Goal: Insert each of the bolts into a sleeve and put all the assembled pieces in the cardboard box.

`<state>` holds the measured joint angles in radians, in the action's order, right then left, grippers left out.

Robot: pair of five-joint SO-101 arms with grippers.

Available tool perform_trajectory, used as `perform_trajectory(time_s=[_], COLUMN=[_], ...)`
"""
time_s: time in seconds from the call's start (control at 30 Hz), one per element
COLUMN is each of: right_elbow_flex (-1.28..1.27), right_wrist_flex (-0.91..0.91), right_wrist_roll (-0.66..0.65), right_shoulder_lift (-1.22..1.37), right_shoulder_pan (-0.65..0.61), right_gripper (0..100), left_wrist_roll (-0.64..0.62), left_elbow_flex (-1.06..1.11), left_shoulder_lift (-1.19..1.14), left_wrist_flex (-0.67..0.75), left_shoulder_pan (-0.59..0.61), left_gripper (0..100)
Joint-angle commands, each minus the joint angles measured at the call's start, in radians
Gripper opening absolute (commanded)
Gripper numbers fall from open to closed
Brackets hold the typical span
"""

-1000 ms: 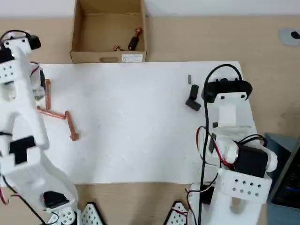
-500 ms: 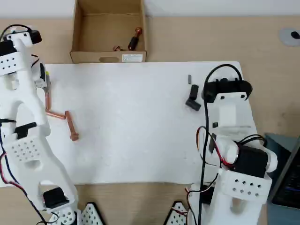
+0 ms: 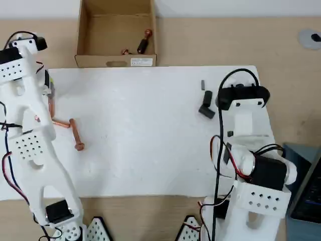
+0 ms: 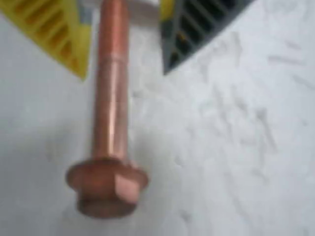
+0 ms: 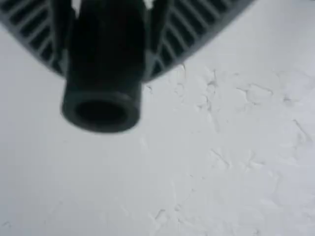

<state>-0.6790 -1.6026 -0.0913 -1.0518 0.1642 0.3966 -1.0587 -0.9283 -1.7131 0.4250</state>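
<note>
Left gripper [image 4: 123, 71] jaws spread astride 1 long copper flanged bolt [image 4: 110, 123]: yellow jaw close to the shank, dark jaw apart. Bolt lies flat at the left edge of the white foam mat [image 3: 145, 130], long axis up-down in the high view. Right gripper [image 5: 106, 54] pinches a short black tubular sleeve [image 5: 102, 105], well apart, right of centre.

— What is sitting on the desk [image 3: 281, 45]?
— A white sheet [image 3: 150, 140] is covering its middle. A cardboard box [image 3: 79, 42] is standing just past the sheet's far edge, and a grey disc [image 3: 309, 38] is lying at the far right corner.
— And on the sheet?
— A copper bolt [image 3: 76, 134] and a second bolt [image 3: 60, 122] are lying flat near its left edge, ends close together.
</note>
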Motion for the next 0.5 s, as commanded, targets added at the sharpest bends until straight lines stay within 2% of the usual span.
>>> perform_trajectory(time_s=[0.0,0.33,0.47], right_elbow_flex=[0.004,0.004,0.004], right_wrist_flex=[0.02,0.02,0.02], right_wrist_roll=[0.005,0.005,0.003], right_shoulder_lift=[-0.005,-0.005,-0.005], right_shoulder_pan=[0.012,0.01,0.008], right_gripper=[1.0,1.0,1.0], left_wrist_roll=[0.003,-0.003,-0.003], left_elbow_flex=[-0.089,-0.239,-0.281], left_shoulder_lift=[-0.021,-0.194,-0.246], left_wrist_flex=[-0.003,-0.003,-0.003], left_shoulder_pan=[0.005,-0.005,-0.031], left_gripper=[11,11,3])
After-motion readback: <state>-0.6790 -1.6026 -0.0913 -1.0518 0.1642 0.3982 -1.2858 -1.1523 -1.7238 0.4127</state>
